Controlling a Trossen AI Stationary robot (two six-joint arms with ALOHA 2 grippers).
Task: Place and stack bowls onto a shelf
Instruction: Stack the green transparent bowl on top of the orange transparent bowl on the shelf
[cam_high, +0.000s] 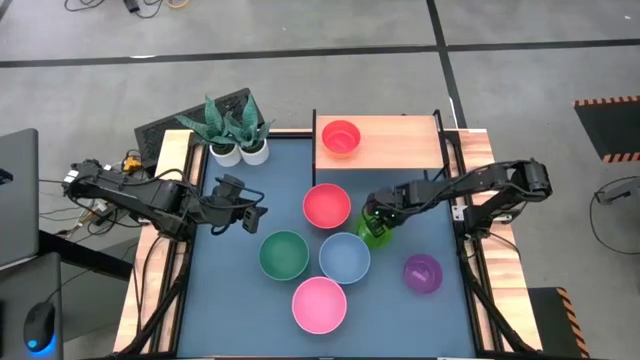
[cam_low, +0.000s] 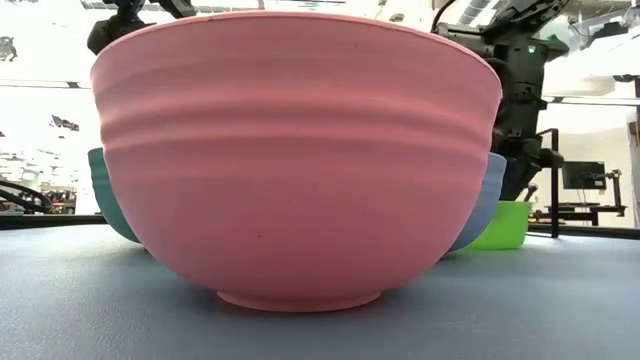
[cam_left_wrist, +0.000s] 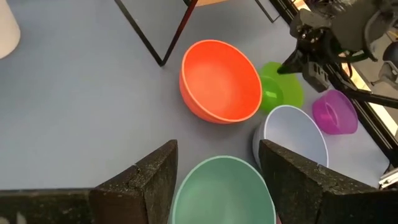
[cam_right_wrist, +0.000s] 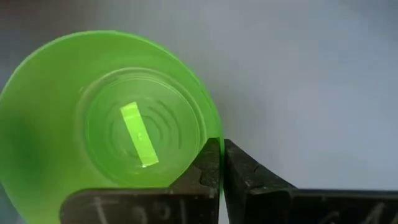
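The right gripper (cam_high: 376, 222) pinches the rim of a small bright-green bowl (cam_high: 376, 231) on the blue table (cam_high: 230, 310), its fingers (cam_right_wrist: 205, 163) pressed together over the thin wall. That bowl sits hemmed in, just beside the red-pink bowl (cam_high: 327, 206) and the light blue bowl (cam_high: 344, 257), with open mat toward the table's right rail. A purple bowl (cam_high: 422, 273) lies near, closer to that rail. The dark green bowl (cam_high: 284, 254) is beside the light blue one, and the pink bowl (cam_high: 319, 304) sits below both. The wooden shelf (cam_high: 400, 135) stands at the far edge, carrying one small red bowl (cam_high: 341, 137). The left gripper (cam_high: 247, 212) hovers over the table's left half, fingers spread, near two white plant pots (cam_high: 240, 152).
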